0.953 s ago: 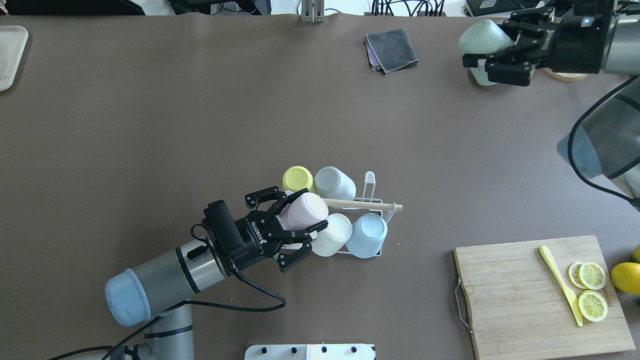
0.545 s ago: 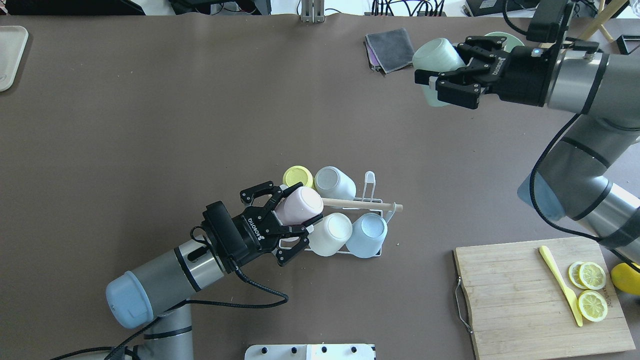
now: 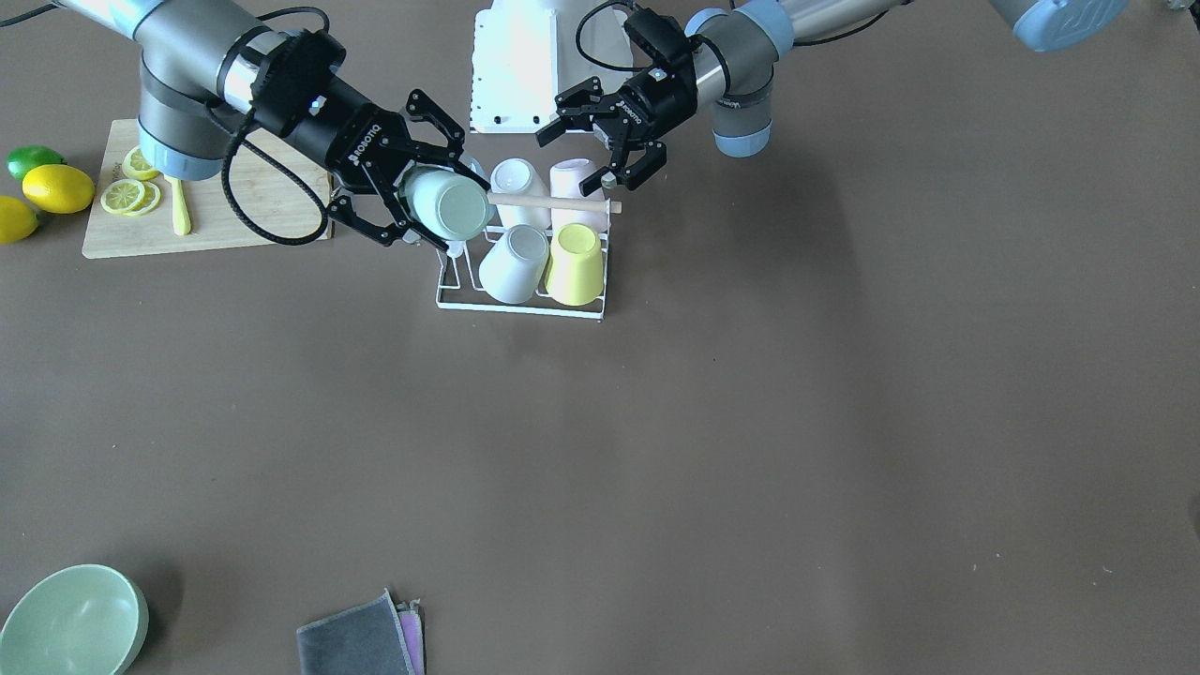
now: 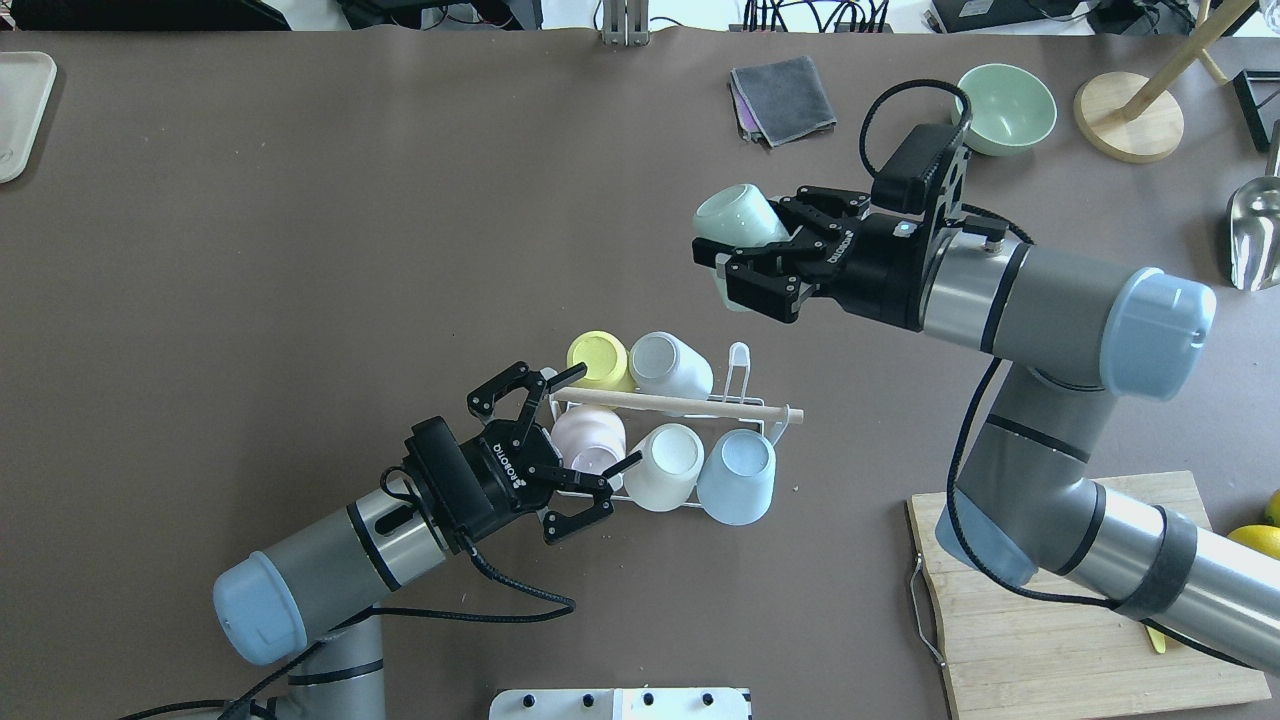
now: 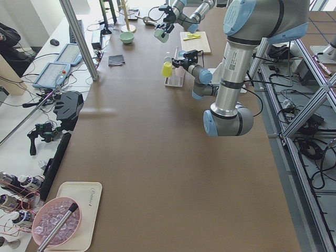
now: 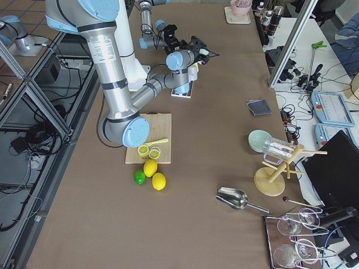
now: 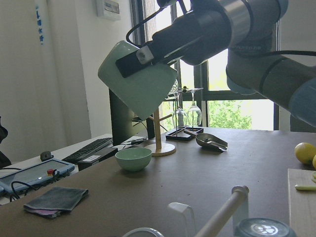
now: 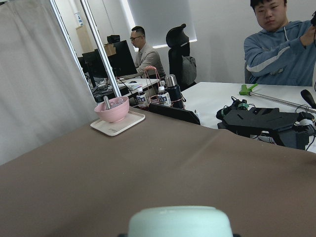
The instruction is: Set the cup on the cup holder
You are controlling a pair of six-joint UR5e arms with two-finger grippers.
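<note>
The cup holder (image 4: 738, 362) carries five cups (image 4: 735, 478), with the left gripper (image 4: 588, 438) fingers spread by the pink cup (image 4: 590, 432); the right gripper (image 4: 728, 268) fingers pinch the mint cup (image 4: 735, 215) near its one o'clock, still unplaced.

Mint cup (image 8: 180, 222) cut off at btm edge, rt wrist view.

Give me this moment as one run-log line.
left gripper: open, by pale pink cup on white wire cup holder | right gripper: shut on mint green cup, raised, apart from holder | status: not yet placed
</note>
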